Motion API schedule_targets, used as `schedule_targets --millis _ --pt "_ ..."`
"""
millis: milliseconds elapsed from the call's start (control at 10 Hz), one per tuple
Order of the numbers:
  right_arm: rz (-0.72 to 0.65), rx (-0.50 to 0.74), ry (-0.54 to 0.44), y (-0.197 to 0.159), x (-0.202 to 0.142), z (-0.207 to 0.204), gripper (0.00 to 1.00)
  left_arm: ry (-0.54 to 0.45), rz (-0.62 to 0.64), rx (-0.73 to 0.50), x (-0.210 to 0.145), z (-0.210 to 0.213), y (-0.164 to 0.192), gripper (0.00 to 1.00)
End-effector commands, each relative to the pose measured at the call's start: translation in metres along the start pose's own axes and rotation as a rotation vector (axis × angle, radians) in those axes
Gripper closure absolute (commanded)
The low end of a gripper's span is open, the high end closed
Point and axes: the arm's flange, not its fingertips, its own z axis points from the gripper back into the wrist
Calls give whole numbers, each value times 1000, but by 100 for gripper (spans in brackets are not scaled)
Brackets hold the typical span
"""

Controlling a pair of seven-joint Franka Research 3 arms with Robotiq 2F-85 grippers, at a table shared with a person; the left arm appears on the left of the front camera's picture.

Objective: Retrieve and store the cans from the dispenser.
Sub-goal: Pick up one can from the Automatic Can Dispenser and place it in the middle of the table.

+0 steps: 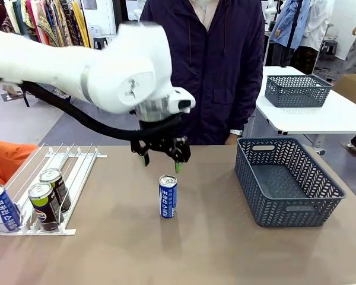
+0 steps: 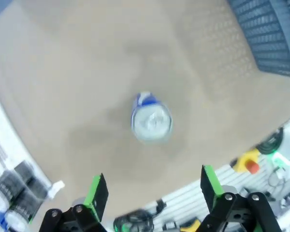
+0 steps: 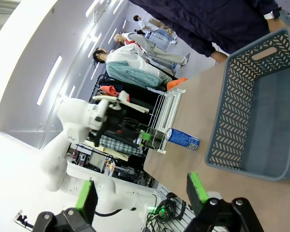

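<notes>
A blue-and-white can (image 1: pixel 168 196) stands upright in the middle of the table. My left gripper (image 1: pixel 161 159) hangs open just above it, with nothing between its fingers. In the left wrist view the can's silver top (image 2: pixel 152 121) lies below my spread left gripper (image 2: pixel 153 191). The white dispenser (image 1: pixel 86 163) sits at the table's left, holding one blue-and-white can (image 1: pixel 3 208) and two dark cans (image 1: pixel 43 206) at its near end. My right gripper (image 3: pixel 141 195) is open and empty, well off from the can (image 3: pixel 182 138).
A dark grey lattice basket (image 1: pixel 288 181) stands empty at the table's right. A person in a dark jacket (image 1: pixel 216 65) stands at the far edge. A second basket (image 1: pixel 296 90) rests on a white table behind. Orange cloth (image 1: pixel 6 159) lies left of the dispenser.
</notes>
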Motion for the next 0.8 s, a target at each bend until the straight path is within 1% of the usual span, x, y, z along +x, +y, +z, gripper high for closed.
schedule_targets --millis 0,100,200,300,500,600,700 --pt "7 22 -23 4 4 -2 0 37 -14 -114 -52 63 59 0" --pt "7 22 -23 4 4 -2 0 45 -26 -215 -69 90 99 0" --pt "7 22 -23 4 4 -2 0 43 -18 -333 -88 109 148 0" --pt "7 22 -23 4 4 -2 0 13 -1 -468 -110 122 208 0" --pt "7 22 -23 4 4 -2 0 -33 54 -680 -163 124 310 0" --pt "7 22 -23 4 4 -2 0 -88 28 -801 -195 118 357 0" --pt "7 22 -23 4 4 -2 0 -193 80 -910 -234 102 401 0"
